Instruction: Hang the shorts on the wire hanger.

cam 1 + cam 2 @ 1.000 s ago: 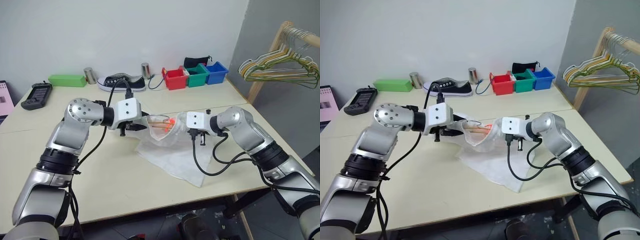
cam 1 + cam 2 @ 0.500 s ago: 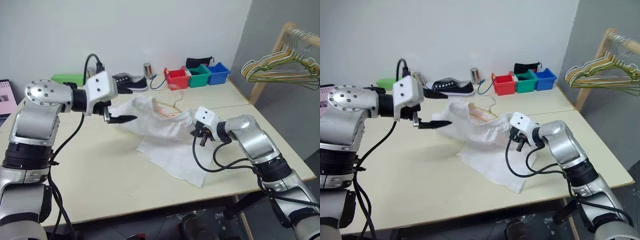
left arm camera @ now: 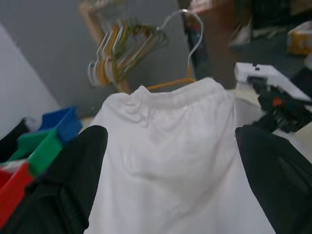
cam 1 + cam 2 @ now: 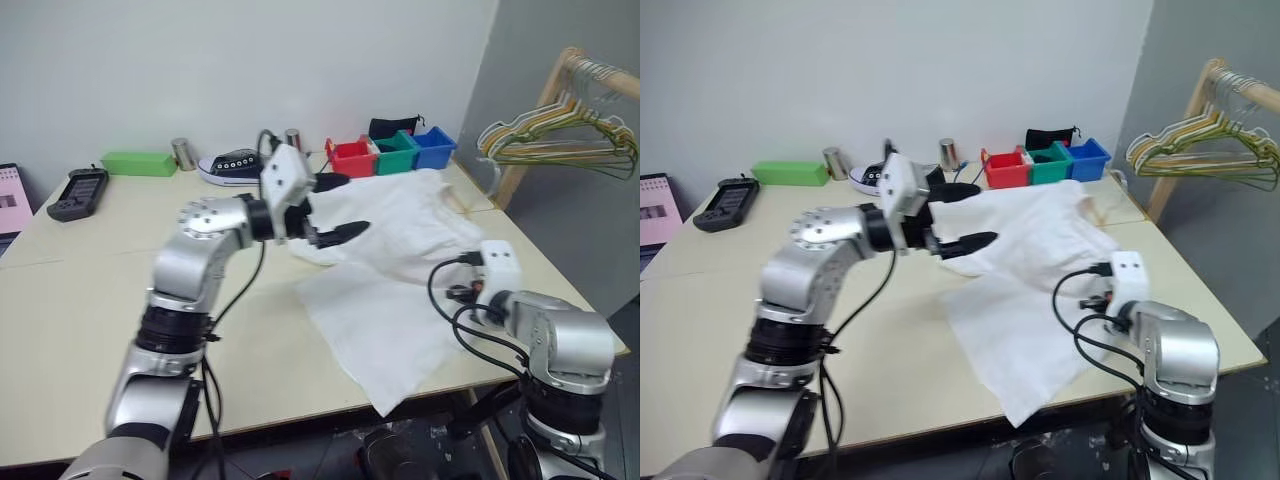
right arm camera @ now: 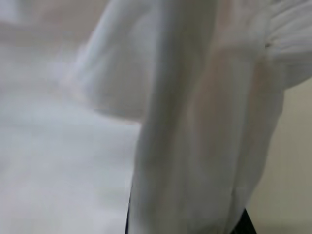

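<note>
The shorts point(image 4: 400, 240) lie mid-frame on the table point(image 4: 90, 300), waistband on the wire hanger point(image 3: 187, 58). Left gripper point(image 4: 335, 208) gapes empty; right gripper point(image 4: 462, 292) is clamped on cloth.

The shorts point(image 3: 165, 146) cover most of the wire hanger point(image 3: 187, 58) and the right tool's fingertips
</note>
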